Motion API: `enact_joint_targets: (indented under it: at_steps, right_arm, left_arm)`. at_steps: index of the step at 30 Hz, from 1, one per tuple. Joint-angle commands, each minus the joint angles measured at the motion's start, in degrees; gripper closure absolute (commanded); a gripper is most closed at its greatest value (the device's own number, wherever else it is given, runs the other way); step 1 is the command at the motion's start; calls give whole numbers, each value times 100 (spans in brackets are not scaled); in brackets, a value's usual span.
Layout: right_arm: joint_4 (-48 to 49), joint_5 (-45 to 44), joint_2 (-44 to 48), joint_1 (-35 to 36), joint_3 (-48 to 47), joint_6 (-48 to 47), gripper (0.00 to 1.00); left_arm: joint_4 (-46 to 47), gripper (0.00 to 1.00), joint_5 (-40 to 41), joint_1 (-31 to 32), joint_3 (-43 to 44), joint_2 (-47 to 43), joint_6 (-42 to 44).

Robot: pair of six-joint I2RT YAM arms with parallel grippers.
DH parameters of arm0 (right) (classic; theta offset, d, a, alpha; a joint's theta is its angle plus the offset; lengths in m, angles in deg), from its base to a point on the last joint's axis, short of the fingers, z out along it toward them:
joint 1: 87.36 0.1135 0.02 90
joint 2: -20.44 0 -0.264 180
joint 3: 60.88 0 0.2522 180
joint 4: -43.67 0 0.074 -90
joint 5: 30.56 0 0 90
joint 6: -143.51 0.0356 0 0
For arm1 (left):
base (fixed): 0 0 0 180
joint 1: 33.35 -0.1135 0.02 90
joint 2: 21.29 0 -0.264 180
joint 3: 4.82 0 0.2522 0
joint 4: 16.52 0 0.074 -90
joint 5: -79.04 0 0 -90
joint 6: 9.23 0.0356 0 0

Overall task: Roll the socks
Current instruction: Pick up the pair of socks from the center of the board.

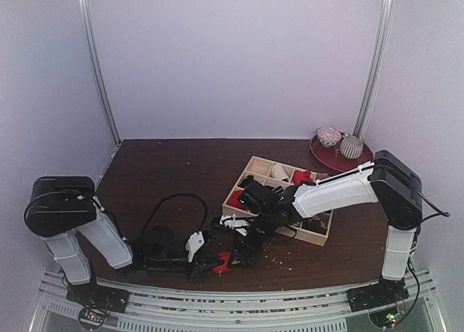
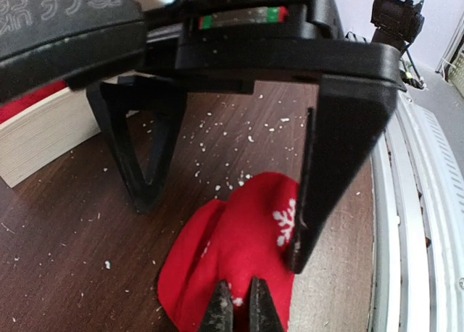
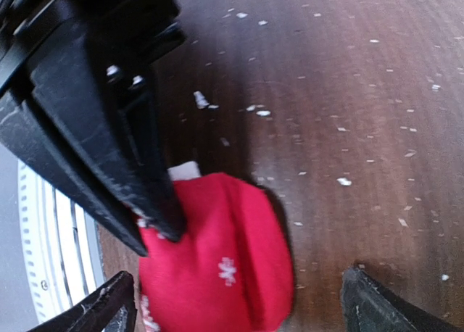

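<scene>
- On tabletop point(image 1: 159, 172), near front edge: red sock point(image 2: 232, 259), folded over.
- Clenched left tool point(image 2: 237, 306) pinches sock's end.
- Spread right tool point(image 3: 239, 310) hangs over sock, grasping nothing.
- Risks: fold could spring back; tools could bump, so close together; sock could slide off the edge.

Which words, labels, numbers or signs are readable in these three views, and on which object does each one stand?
"CE" and "FC": raised marks, seen upside down, on the black casing at the top of the left wrist view. The smaller characters beside them are too blurred to read.
White snowflake signs, no letters: on the red sock.
Top view: no text is large enough to read.
</scene>
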Motion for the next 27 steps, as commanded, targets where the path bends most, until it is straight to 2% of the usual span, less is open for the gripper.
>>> enact_joint_targets:
  at_steps: [1,9,14,20,25,27]
  right_arm:
    - [74,80,-104,-97,-79,171,2]
    - [235,600,-175,25,186,401,9]
    - [381,787,-229,53,325,596,17]
    - [363,862,-305,45,306,660,35]
    - [370,838,-445,49,262,765,54]
    - [409,848,-462,58,283,810,66]
  left_arm:
    - [-1159,100,-102,38,-256,198,28]
    - [-1188,100,-84,37,-218,262,32]
    - [-1237,100,-115,43,-161,303,56]
    - [-1250,100,-115,37,-159,294,56]
    - [-1252,100,-87,37,-168,220,55]
    - [-1250,100,-65,42,-168,194,60]
